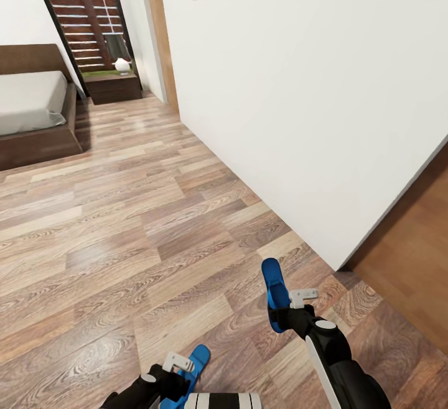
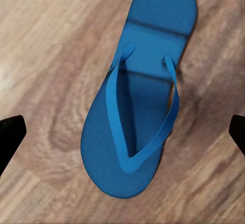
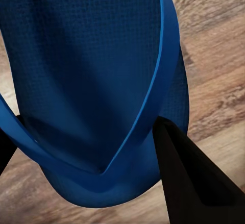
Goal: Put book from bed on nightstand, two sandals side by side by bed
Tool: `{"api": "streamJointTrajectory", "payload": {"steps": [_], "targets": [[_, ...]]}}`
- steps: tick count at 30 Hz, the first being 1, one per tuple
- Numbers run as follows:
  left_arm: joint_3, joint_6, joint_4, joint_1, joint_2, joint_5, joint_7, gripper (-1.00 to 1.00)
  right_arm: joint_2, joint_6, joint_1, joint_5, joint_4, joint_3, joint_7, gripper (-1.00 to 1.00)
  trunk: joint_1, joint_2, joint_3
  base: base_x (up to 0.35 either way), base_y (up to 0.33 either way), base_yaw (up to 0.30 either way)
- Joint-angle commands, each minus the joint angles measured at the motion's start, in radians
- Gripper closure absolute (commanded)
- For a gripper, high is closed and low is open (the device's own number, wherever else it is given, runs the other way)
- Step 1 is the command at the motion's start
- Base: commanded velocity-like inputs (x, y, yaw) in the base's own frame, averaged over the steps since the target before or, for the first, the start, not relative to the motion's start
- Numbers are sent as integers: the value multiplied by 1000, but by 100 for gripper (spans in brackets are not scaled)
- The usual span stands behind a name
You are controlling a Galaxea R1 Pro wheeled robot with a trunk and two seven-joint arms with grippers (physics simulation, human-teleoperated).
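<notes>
Sandals, both blue, are at the grippers, one held over the plank floor and one lying on it. One sandal is pinched between the right gripper's closed fingers. The other sandal sits at the left gripper, whose dark fingertips stand wide apart of it; it is not held. Far off stand the bed and a nightstand with a lamp.

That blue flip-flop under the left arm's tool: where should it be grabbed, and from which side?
Judging by the left wrist view, come straight down from above and pinch the blue sandal across its narrow waist, on the two long edges. It seems to lie flat on the wood floor, straps up, and the left tool hangs open with a finger on either side.
</notes>
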Motion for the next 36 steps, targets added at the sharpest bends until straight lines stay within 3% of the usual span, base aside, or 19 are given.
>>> {"api": "streamJointTrajectory", "payload": {"steps": [1,7,12,18,36], "targets": [[-1,6,-2,-1,0,-1,-2,-100,0,5,0,-1,-1,0,-1,100,0,0,-1,0,0,0],[-6,5,-2,-2,1,-1,-3,-100,0,5,0,-1,-1,1,-1,100,0,0,-1,0,0,0],[-26,5,-3,-3,1,-1,-3,-100,0,6,0,-1,0,25,-1,100,0,0,-1,0,0,0],[-32,4,-10,-4,2,-1,-3,-100,0,6,0,0,0,33,-1,100,3,-2,-24,0,0,0],[-36,5,-47,-20,10,-1,6,-100,0,6,0,-1,1,38,-2,100,3,-2,-24,0,0,0]]}}
